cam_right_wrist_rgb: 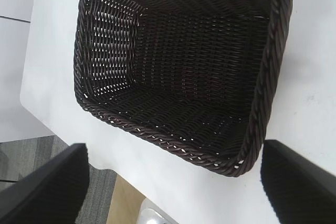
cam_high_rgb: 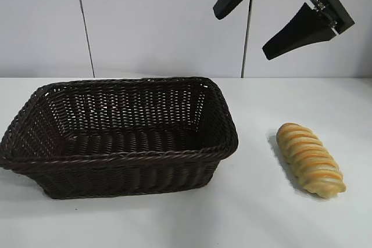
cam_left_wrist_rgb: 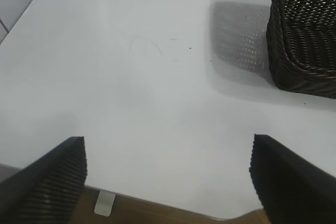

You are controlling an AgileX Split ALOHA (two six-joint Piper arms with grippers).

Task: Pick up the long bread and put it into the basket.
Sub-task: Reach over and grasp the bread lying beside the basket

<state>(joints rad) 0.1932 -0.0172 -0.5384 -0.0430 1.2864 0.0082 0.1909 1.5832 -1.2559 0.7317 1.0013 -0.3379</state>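
Exterior view: the right claw (cam_high_rgb: 273, 13) hangs high up, spread wide and holding nothing; its arm is cut off at the edge. Below it, the long bread (cam_high_rgb: 309, 158) lies on the white tabletop (cam_high_rgb: 250, 213), beside the basket (cam_high_rgb: 116, 158) but not touching. A pale wall (cam_high_rgb: 163, 21) stands behind. The left claw (cam_left_wrist_rgb: 168, 174), seen only by its own camera, is wide open over bare tabletop near the basket's corner.
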